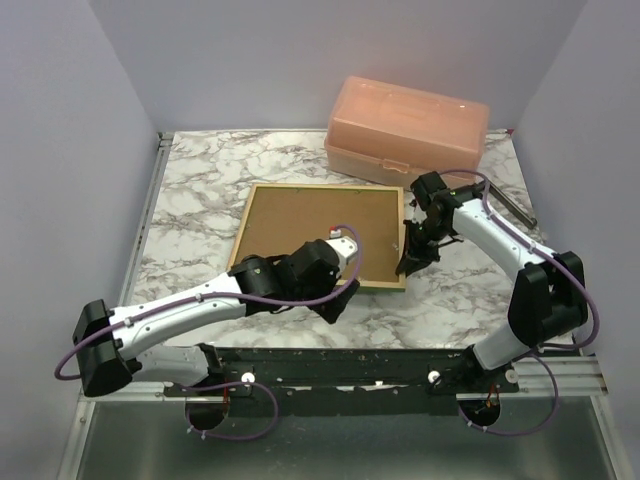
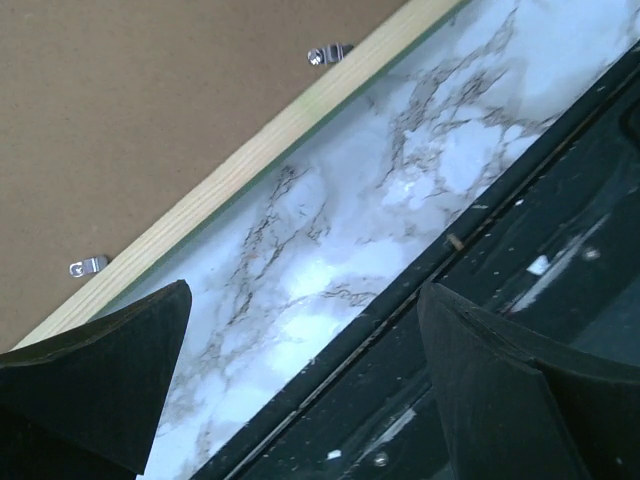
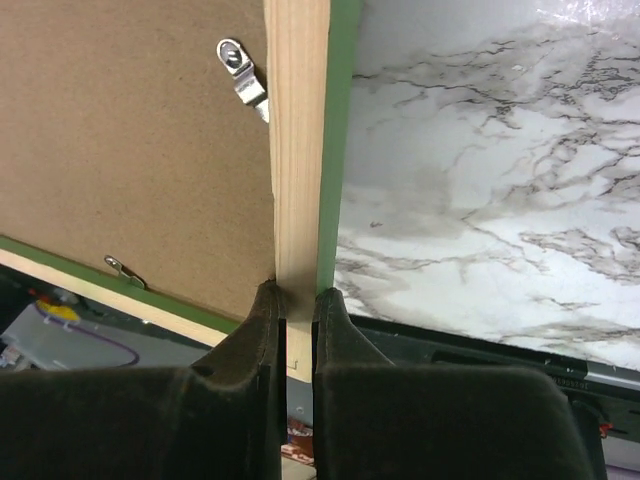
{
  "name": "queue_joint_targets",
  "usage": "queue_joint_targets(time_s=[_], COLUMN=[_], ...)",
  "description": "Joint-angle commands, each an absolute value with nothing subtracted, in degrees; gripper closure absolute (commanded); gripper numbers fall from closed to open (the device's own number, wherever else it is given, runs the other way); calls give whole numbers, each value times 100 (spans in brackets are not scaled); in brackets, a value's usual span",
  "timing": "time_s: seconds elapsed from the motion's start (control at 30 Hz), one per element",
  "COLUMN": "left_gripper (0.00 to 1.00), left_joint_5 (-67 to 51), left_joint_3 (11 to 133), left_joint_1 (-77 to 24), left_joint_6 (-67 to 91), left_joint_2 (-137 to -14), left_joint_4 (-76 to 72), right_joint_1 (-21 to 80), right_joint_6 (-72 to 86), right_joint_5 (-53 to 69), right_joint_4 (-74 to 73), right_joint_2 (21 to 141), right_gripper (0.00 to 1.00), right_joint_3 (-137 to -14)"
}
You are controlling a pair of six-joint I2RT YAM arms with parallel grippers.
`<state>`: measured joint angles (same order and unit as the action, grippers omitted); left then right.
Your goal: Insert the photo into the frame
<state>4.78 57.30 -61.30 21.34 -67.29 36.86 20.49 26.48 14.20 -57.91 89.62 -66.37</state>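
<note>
The frame (image 1: 398,240) lies back-up on the marble table, pale wood showing, with the brown backing panel (image 1: 310,235) set in it. My right gripper (image 3: 295,292) is shut on the frame's right rail (image 3: 298,150), near its front right corner (image 1: 405,262). The rail's green front face (image 3: 340,140) shows beside the wood, and the corner looks lifted. My left gripper (image 2: 300,330) is open and empty above the table just off the frame's near edge (image 2: 240,165); in the top view it sits over the frame's front part (image 1: 335,262). The photo is out of view.
A peach plastic box (image 1: 405,130) stands at the back right. A dark rod-like tool (image 1: 512,205) lies at the right by the right arm. Small metal clips (image 2: 328,54) sit on the backing panel. The black rail (image 2: 480,300) runs along the table's near edge.
</note>
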Motion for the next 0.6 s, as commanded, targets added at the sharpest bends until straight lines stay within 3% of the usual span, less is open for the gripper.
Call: queue_joint_targets(time_s=[0.0, 0.2, 0.57], left_gripper=[1, 2, 10], left_joint_5=[1902, 3223, 4456], left_joint_3=[6102, 6415, 6485], left_joint_1=[-6639, -6959, -7151], left_joint_6=[1558, 1460, 1029], left_joint_2=[-7229, -7743, -8432], left_joint_4=[4087, 4209, 4141], right_joint_1=[2021, 2021, 2021], right_joint_6=[2576, 2509, 2417], right_joint_5=[2230, 2661, 3122], right_joint_4=[-6433, -6790, -7191], right_joint_2=[8739, 8657, 8644], right_gripper=[100, 100, 100], right_joint_3=[-7356, -7770, -8255])
